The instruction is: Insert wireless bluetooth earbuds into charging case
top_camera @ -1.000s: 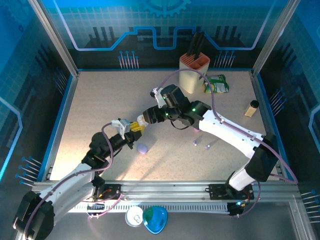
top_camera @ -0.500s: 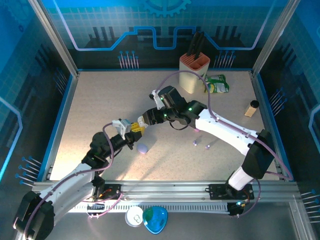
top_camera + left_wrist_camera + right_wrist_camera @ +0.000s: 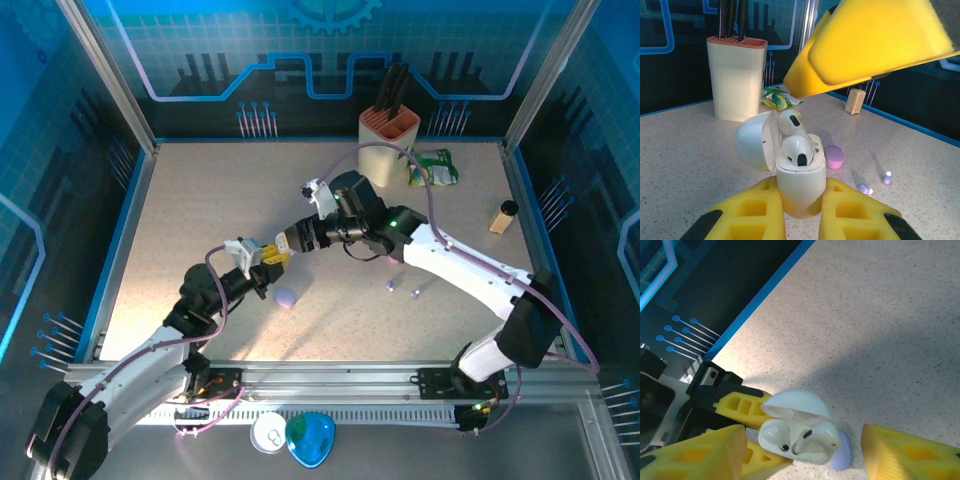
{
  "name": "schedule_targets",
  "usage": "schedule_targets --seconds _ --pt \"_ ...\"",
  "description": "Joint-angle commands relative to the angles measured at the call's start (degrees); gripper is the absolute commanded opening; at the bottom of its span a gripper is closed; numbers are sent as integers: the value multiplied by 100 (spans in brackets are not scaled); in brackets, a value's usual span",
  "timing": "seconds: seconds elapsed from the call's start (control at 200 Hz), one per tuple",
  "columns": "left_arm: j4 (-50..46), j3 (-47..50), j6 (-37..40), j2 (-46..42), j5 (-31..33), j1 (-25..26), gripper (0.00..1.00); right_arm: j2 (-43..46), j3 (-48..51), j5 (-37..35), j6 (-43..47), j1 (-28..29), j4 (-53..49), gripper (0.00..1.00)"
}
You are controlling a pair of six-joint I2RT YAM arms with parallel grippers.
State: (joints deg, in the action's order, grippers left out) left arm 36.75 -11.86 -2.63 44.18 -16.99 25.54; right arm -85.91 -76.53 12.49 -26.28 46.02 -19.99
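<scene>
White charging case (image 3: pixel 801 182) clenched in the left tool (image 3: pixel 802 202), lid (image 3: pixel 756 142) flipped open, two white earbuds (image 3: pixel 797 150) sitting inside, right tool (image 3: pixel 802 452) spread wide just above it, gripping nothing.

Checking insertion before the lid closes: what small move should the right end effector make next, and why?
Probably lower the right end effector to press the rear earbud home. It stands higher than the front earbud in the white charging case; the lid is open, the left end effector grips the case, and the right one hangs open above.
</scene>
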Motion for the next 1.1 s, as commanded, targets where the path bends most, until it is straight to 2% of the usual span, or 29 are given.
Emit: schedule_targets --seconds 0.0,0.045,0.12,0.395,0.84,1.02,1.096 --pt "269 -167 123 -50 -173 -54 0 273 278 -39 -189 -246 246 46" --pt "262 -166 138 -50 -204 -57 0 288 351 20 -226 -302 250 36" --pt "234 -191 173 -31 -296 -62 0 259 361 157 -217 -331 196 26" --pt "383 -251 167 125 -430 -58 0 -63 48 647 -53 -271 -21 19" --pt "397 -254 167 161 -401 -57 0 -198 -51 975 -22 -199 -71 17" --pt "421 -210 182 134 -358 -58 0 -6 23 581 -5 -220 -102 22" --pt "709 -110 251 166 -355 -60 0 92 50 482 -3 -231 -111 25"
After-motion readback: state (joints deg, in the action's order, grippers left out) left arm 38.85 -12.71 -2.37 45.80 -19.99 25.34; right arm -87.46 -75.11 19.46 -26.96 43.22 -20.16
